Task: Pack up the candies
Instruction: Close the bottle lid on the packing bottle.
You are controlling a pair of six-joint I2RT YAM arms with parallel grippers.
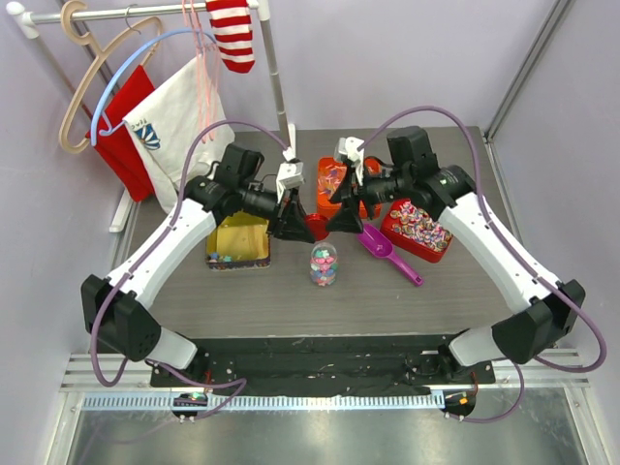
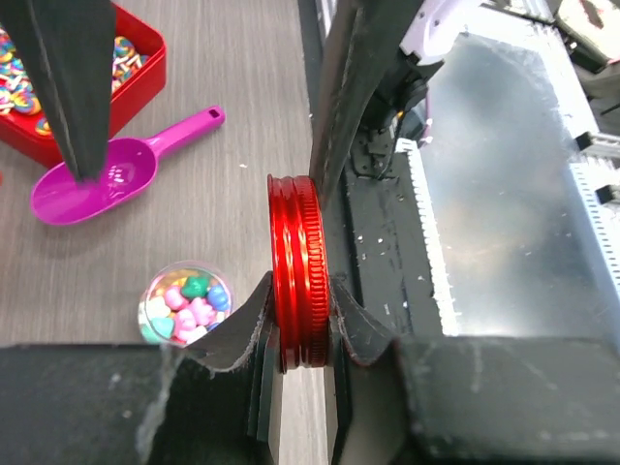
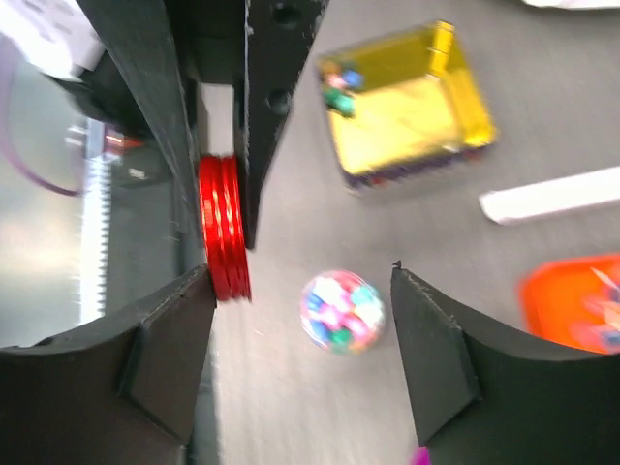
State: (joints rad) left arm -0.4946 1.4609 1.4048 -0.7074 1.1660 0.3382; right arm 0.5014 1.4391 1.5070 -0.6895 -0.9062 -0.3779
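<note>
A small clear jar (image 1: 324,264) of pastel candies (image 2: 185,302) stands uncapped on the table between the two arms. My left gripper (image 1: 295,228) is shut on a red screw lid (image 2: 298,281), held on edge above the table. My right gripper (image 1: 339,218) faces it from the right and is open. In the right wrist view the lid (image 3: 223,232) sits just by its left finger, and the jar (image 3: 342,310) shows below, between the fingers. A few more candies (image 3: 339,82) lie in a gold tin (image 3: 407,107).
The gold tin (image 1: 237,242) sits left of the jar. An orange tin (image 1: 334,179) stands behind the grippers and a red tin (image 1: 418,231) of wrapped sweets at the right. A purple scoop (image 1: 383,247) lies beside the red tin. A clothes rack (image 1: 145,58) stands at the back left.
</note>
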